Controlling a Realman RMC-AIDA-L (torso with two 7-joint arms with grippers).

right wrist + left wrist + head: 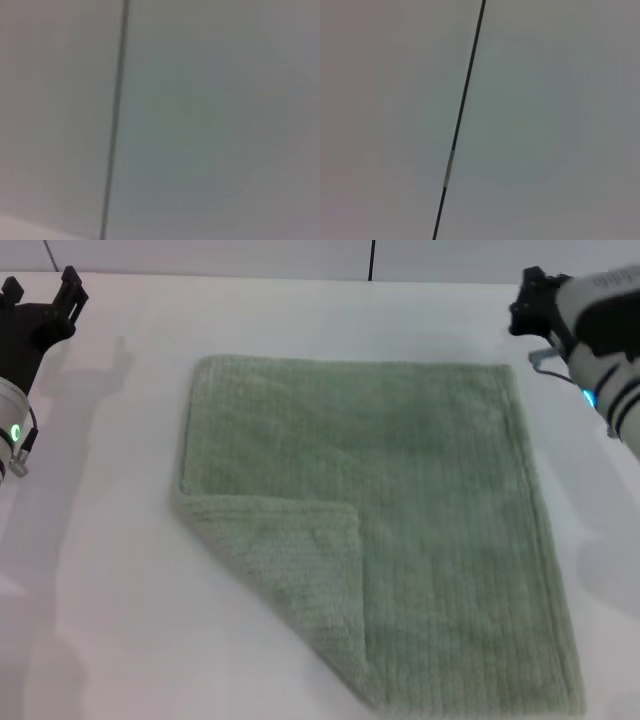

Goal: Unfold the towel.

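Observation:
The sage-green towel [400, 510] lies flat on the white table [110, 570] in the head view. Its near-left corner [290, 560] is folded over onto the cloth as a triangular flap. My left gripper [40, 290] is raised at the far left, well clear of the towel, with its two black fingers apart and nothing between them. My right gripper [528, 298] is raised at the far right, just beyond the towel's far-right corner, holding nothing that I can see. The towel does not show in either wrist view.
Both wrist views show only a plain grey surface [545, 120] crossed by a thin dark seam [462, 110], which also shows in the right wrist view [116, 115]. Bare table surrounds the towel on the left and far sides.

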